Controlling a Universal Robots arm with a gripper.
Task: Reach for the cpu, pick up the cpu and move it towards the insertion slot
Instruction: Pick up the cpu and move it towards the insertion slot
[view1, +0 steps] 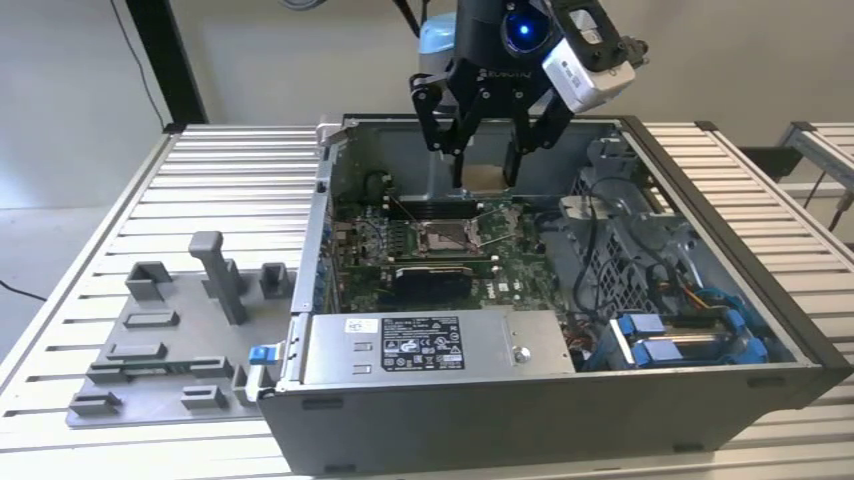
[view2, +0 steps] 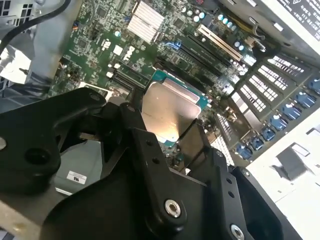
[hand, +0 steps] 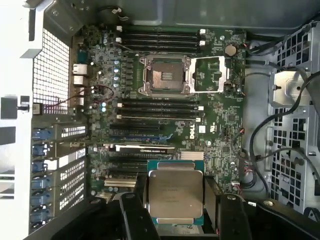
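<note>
My gripper (view1: 487, 160) hangs over the open computer case, shut on the cpu (view1: 483, 174), which shows its tan face in the exterior view. In both wrist views the cpu (hand: 175, 192) (view2: 167, 107) shows its silvery metal top, clamped by two opposite edges between the black fingers (hand: 134, 212). The insertion slot (view1: 443, 236) is a silver-framed socket with a dark centre on the green board, below and slightly toward the exterior view's left of the cpu. In the first wrist view the insertion slot (hand: 165, 75) stands uncovered, its frame flap (hand: 210, 75) folded open beside it.
A grey fixture tray (view1: 174, 340) with upright blocks sits on the slatted table (view1: 227, 190) at the exterior view's left. Inside the case are a power supply (view1: 427, 345), black cables (view1: 607, 235), blue drive caddies (view1: 681, 340) and memory slots (hand: 160, 36).
</note>
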